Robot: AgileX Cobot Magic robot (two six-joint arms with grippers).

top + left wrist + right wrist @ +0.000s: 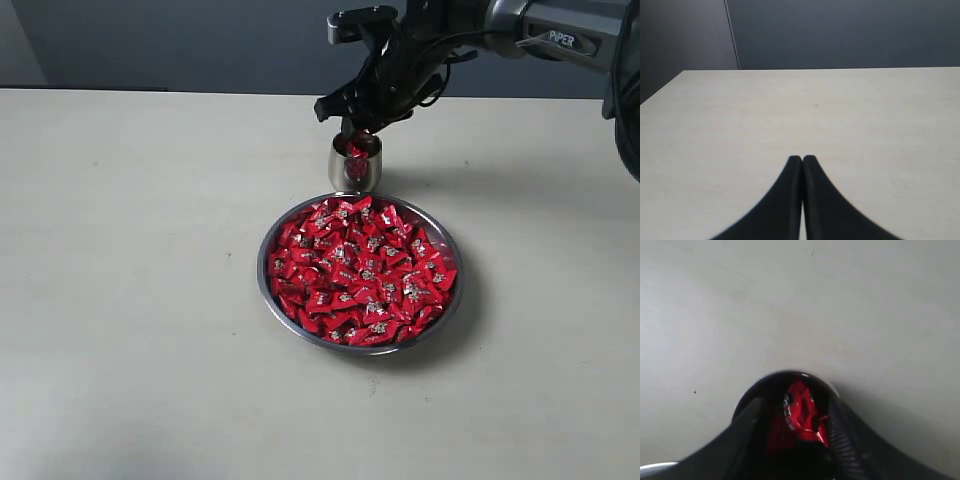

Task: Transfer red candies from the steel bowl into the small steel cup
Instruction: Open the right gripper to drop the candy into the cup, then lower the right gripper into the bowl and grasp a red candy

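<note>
The steel bowl (262,270) sits mid-table, heaped with red candies (360,270). Just behind it stands the small steel cup (355,172), with a red candy (357,150) showing at its mouth. My right gripper (358,135) hangs directly over the cup, fingertips at its rim. In the right wrist view the jaws stand apart over the cup's dark rim (790,374), and a red candy (802,412) lies between them, close to one finger and clear of the other. My left gripper (802,159) is shut and holds nothing, over bare table.
A pale tabletop (130,300) stretches wide on the left and in front of the bowl. A dark wall (150,40) runs behind the table's far edge. A sliver of the bowl's rim (655,467) shows in the right wrist view.
</note>
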